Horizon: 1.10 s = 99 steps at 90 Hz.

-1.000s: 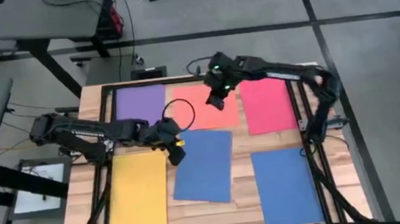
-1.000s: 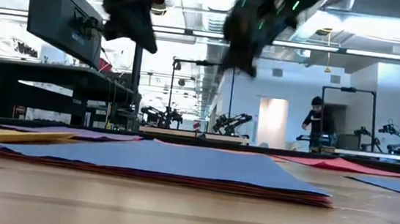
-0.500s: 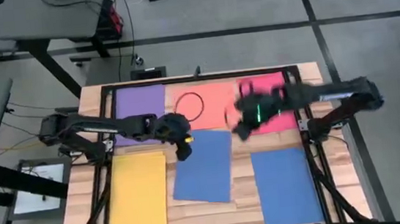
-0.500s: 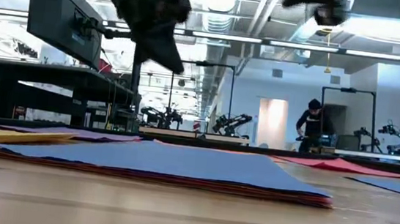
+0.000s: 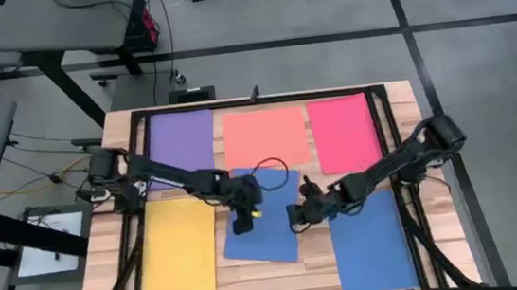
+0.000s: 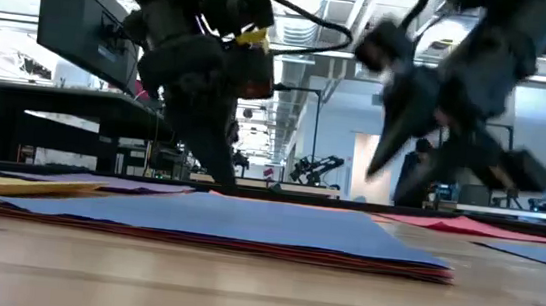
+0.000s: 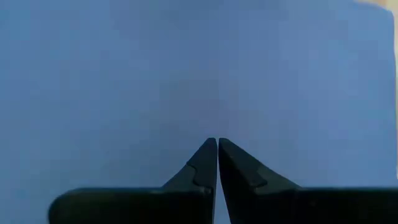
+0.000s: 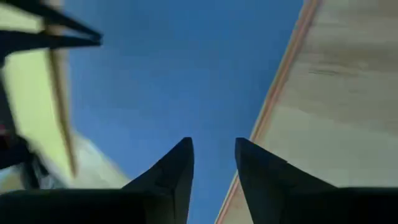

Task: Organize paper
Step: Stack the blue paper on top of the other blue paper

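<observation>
Two grippers meet over the tilted blue stack (image 5: pixel 263 216) at the table's (image 5: pixel 252 277) middle in the high view: the left gripper (image 5: pixel 244 224) on it, the right gripper (image 5: pixel 297 219) at its edge. Low view: the stack (image 6: pixel 226 227) lies flat, red sheets seemingly beneath. Left wrist view: fingers (image 7: pixel 205 163) together above blue paper. Right wrist view: fingers (image 8: pixel 180 168) slightly apart beside the stack's edge. Squaring or lifting this pile looks underway; next, the right needs a grip on the edge.
</observation>
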Tool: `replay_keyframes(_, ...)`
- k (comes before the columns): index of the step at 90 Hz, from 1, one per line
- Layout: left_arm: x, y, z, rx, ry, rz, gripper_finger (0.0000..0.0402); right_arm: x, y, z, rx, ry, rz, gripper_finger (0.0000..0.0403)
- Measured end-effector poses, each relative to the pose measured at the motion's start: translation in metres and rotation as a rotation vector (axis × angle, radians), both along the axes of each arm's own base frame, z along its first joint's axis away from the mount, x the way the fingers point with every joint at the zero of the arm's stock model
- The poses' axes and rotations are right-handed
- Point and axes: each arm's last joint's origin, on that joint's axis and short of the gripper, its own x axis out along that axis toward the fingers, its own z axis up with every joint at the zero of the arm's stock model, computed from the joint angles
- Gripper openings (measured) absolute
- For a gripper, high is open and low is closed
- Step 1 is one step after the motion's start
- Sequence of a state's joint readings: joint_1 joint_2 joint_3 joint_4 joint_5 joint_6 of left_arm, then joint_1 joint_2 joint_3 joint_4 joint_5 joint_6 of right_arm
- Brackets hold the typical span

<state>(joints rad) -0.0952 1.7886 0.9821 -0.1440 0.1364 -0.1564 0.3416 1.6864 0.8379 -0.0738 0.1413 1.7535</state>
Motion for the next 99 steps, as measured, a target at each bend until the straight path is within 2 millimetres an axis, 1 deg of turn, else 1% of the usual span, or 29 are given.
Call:
replay_keyframes(8, 0.002, -0.003, -0.011, 0.003, 0.027, -0.009, 0.0000, 0.002, 0.000, -0.007, 0.011, 0.022, -0.025, 0.0113)
replay_keyframes(12, 0.003, -0.004, -0.013, 0.001, 0.028, -0.010, 0.0000, 0.002, 0.001, -0.010, 0.015, 0.033, -0.034, 0.0113)
replay_keyframes(23, 0.003, -0.004, -0.019, -0.005, 0.049, 0.000, 0.0000, 0.002, 0.000, -0.010, 0.011, 0.033, -0.045, 0.0113)
replay_keyframes(38, 0.005, -0.004, -0.018, -0.012, 0.026, 0.006, 0.0000, 0.002, -0.001, -0.011, -0.018, 0.035, -0.027, 0.0113)
replay_keyframes(53, 0.005, -0.004, -0.018, -0.012, 0.025, 0.007, 0.0000, -0.004, -0.003, -0.012, -0.049, 0.086, -0.010, 0.0113)
replay_keyframes(73, 0.005, -0.004, -0.018, -0.011, 0.029, 0.007, 0.0000, -0.002, -0.001, -0.012, -0.026, 0.067, -0.028, 0.0113)
replay_keyframes(99, 0.005, -0.004, -0.018, -0.010, 0.028, 0.007, 0.0000, -0.002, -0.003, -0.013, -0.054, 0.073, -0.028, 0.0113)
